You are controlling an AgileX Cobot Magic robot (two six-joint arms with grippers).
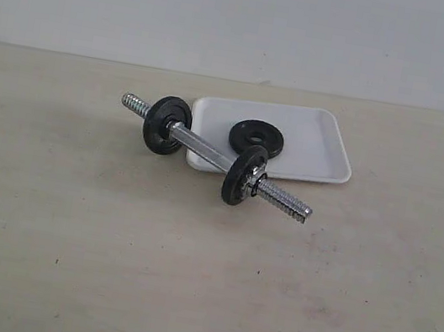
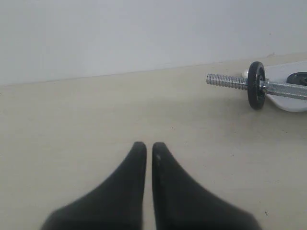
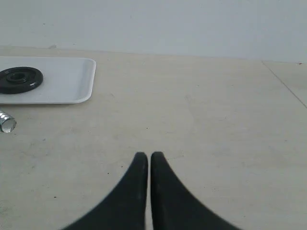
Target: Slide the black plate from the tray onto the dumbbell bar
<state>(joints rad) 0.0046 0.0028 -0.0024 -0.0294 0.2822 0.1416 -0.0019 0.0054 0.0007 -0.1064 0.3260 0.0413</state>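
A black plate (image 1: 257, 137) lies flat in the white tray (image 1: 319, 148) at mid-table; the right wrist view shows the same plate (image 3: 20, 79) in the tray (image 3: 72, 79). The chrome dumbbell bar (image 1: 207, 151) lies across the tray's front left corner and carries two black discs (image 1: 167, 124) (image 1: 243, 175). In the left wrist view one threaded end of the bar (image 2: 228, 81) pokes past a disc (image 2: 256, 85). My left gripper (image 2: 149, 145) is shut and empty, well short of the bar. My right gripper (image 3: 147, 155) is shut and empty too, far from the tray. Neither arm appears in the exterior view.
The beige tabletop (image 1: 183, 296) runs wide around the tray and bar, with a pale wall (image 1: 247, 17) behind. A seam in the tabletop (image 3: 285, 86) runs off beyond my right gripper.
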